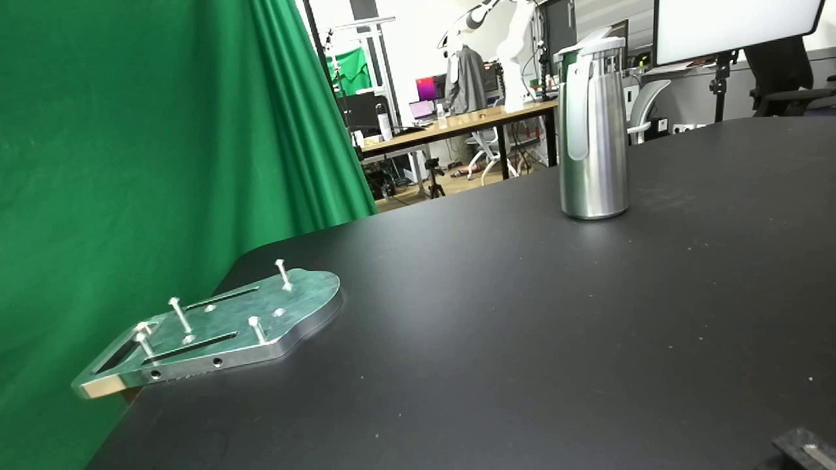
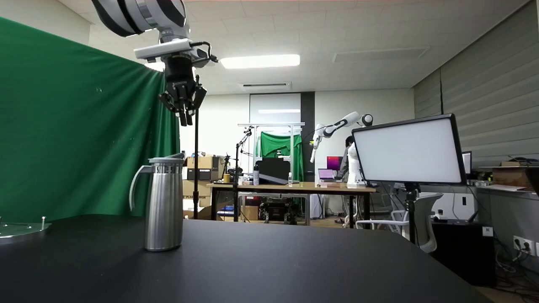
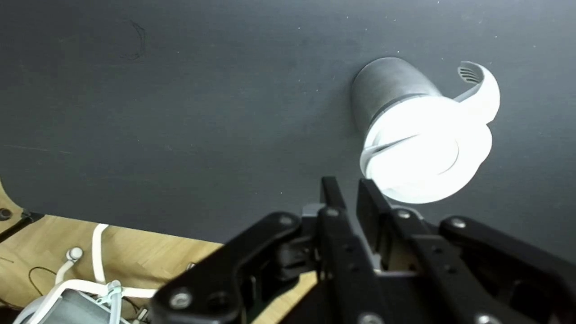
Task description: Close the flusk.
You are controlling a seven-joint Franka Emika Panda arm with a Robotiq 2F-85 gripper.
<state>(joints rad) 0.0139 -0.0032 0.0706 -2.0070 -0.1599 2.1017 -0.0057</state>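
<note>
I have the steel flask point(image 2: 164, 206) standing upright on the counter point(image 2: 286, 261), and the flap point(image 1: 593, 37) on its lid point(image 3: 425, 150) looks tipped up, so I take pressing it down as the step in hand. My hand point(image 3: 348, 181) hangs above, well apart from the flask, nearly closed on nothing, a slim gap between the fingers. In the wrist view the tips sit to one side of the lid, so I should centre over the raised end, away from the handle point(image 2: 135, 185), then press slowly and straight down; a sideways shove could tip so tall a body. Glare hides the hinge, so I'd judge height from an exterior view.
</note>
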